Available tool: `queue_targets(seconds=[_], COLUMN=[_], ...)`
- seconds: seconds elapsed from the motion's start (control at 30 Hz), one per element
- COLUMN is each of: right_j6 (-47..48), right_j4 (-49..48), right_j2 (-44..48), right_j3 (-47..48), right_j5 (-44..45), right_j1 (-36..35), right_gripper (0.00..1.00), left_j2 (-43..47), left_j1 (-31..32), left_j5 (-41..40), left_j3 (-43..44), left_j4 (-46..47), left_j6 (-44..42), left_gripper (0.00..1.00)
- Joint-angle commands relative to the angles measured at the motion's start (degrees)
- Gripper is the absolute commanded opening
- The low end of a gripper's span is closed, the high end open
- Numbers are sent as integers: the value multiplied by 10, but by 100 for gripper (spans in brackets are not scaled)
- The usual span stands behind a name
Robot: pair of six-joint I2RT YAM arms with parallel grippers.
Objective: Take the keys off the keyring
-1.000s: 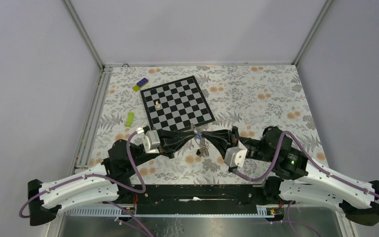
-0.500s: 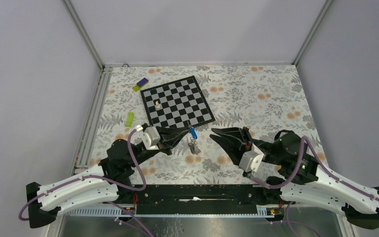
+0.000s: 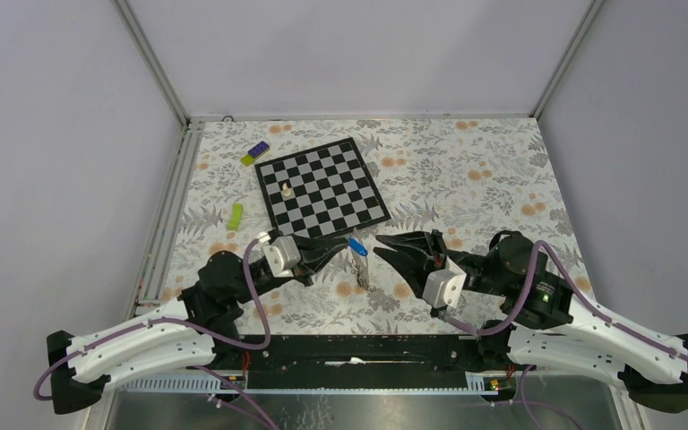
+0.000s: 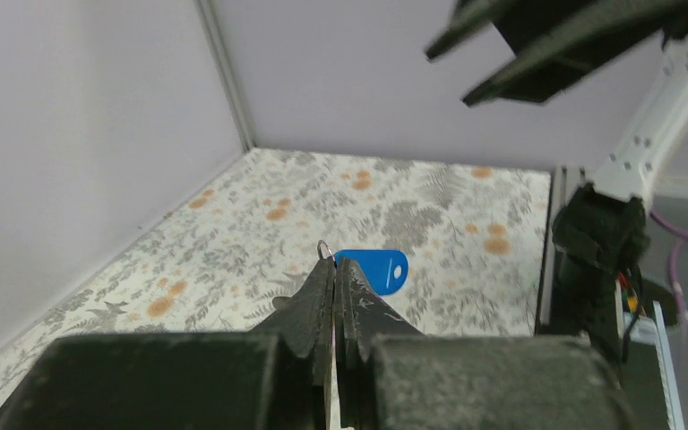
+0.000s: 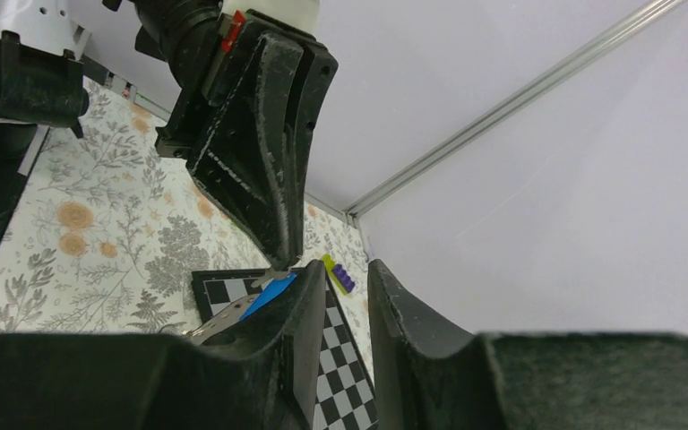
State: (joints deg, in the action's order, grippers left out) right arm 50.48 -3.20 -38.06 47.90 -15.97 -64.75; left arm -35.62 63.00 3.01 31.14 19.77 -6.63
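Observation:
My left gripper (image 3: 345, 245) is shut on the keyring (image 4: 323, 248), whose thin wire loop pokes out beside the fingertips (image 4: 333, 264). The ring's blue tag (image 3: 356, 246) sticks out to the right, also in the left wrist view (image 4: 372, 270). The silvery keys (image 3: 363, 269) hang from the ring above the floral table. My right gripper (image 3: 380, 245) stands open just right of them, nothing between its fingers. In the right wrist view the open right gripper (image 5: 347, 269) faces the left gripper (image 5: 260, 152), with the blue tag (image 5: 269, 293) and a key (image 5: 219, 318) partly hidden behind its left finger.
A chessboard (image 3: 322, 186) with a white chess piece (image 3: 286, 190) lies behind the grippers. A purple-and-yellow block (image 3: 254, 153) and a green piece (image 3: 236, 215) sit at the left. Grey walls and a metal rail (image 3: 172, 197) bound the floral table.
The right gripper opened, let go of the keys and drew back right, then edged closer again. The left gripper kept hold of the keyring, whose blue tag now shows.

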Motion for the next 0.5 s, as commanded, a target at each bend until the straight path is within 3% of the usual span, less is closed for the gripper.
queue_targets(seconds=[0.0, 0.2, 0.47], right_j6=[-30, -69, -94], right_j4=[28, 83, 103], right_j2=[-8, -1, 27], right_j3=[44, 58, 28], right_j5=[-14, -22, -52], right_j1=[2, 2, 2], right_gripper=[32, 34, 34], left_j2=[2, -13, -95], left_j1=[-1, -1, -2], left_j5=[89, 159, 312], left_j3=[55, 122, 281], left_j4=[-61, -188, -457], left_j6=[-52, -131, -239], left_gripper=[0, 0, 0])
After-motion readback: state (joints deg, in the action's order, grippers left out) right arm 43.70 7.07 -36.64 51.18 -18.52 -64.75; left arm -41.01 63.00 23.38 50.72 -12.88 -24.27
